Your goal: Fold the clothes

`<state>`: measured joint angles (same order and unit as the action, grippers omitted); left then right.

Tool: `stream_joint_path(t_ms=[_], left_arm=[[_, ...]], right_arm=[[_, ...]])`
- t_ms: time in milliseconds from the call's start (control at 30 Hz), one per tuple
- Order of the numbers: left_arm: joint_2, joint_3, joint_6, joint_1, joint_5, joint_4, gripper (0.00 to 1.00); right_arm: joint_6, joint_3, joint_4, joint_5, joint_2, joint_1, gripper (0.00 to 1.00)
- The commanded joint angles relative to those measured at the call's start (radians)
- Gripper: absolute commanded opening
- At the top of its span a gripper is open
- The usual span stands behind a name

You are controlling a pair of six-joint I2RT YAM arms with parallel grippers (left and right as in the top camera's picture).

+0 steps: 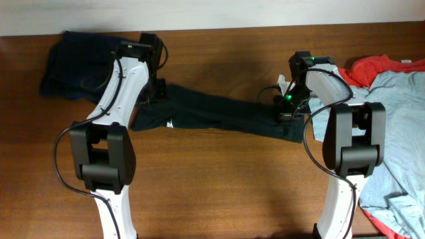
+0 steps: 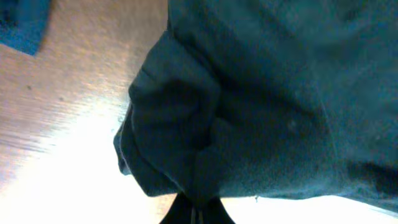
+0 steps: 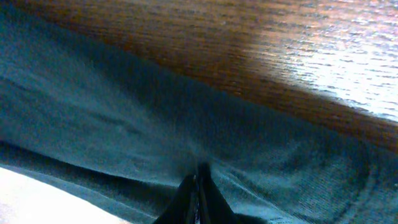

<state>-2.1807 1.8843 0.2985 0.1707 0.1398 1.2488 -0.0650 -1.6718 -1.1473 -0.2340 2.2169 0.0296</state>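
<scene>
As left gripper (image 2: 196, 210) and right gripper (image 3: 200, 182) clamped the black short-sleeved cloth T-shirt (image 1: 219, 116) | dark navy cloth shirt (image 1: 70, 63) lay beside left | light blue-grey cloth shirt (image 1: 398, 133) crowded right.

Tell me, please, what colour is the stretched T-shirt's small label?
The black cloth T-shirt has a small white label, clearest overhead.
</scene>
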Motion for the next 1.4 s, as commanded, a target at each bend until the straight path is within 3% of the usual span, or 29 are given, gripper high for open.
stream_joint_path(t_ms=[0, 567, 700, 767, 800, 1033, 1167, 1367], left_arm=[[0.000, -0.040, -0.007, -0.003, 0.016, -0.021, 0.01], [0.000, -0.130, -0.007, -0.004, 0.019, -0.074, 0.02], [0.000, -0.168, -0.007, -0.003, 0.019, -0.090, 0.15], [0.000, -0.179, -0.007, -0.004, 0.019, -0.090, 0.33], [0.000, -0.179, -0.009, -0.003, 0.019, -0.088, 0.36], [0.024, -0.048, -0.038, -0.003, 0.013, -0.040, 0.46], [0.041, 0.036, -0.038, -0.003, -0.001, -0.042, 0.64], [0.036, 0.019, -0.038, -0.003, -0.001, -0.051, 0.66]], right_arm=[[-0.006, -0.019, -0.002, 0.008, 0.011, 0.003, 0.09], [-0.006, -0.019, -0.005, 0.008, 0.011, 0.003, 0.09], [-0.006, -0.019, -0.005, 0.008, 0.011, 0.003, 0.09], [-0.006, -0.019, -0.005, 0.008, 0.011, 0.003, 0.09], [-0.006, -0.019, -0.005, 0.008, 0.011, 0.003, 0.09], [-0.006, -0.072, -0.035, -0.003, 0.009, 0.003, 0.09], [-0.006, -0.164, -0.113, -0.002, -0.005, 0.003, 0.17], [-0.005, -0.229, -0.185, -0.002, -0.026, 0.001, 0.25]])
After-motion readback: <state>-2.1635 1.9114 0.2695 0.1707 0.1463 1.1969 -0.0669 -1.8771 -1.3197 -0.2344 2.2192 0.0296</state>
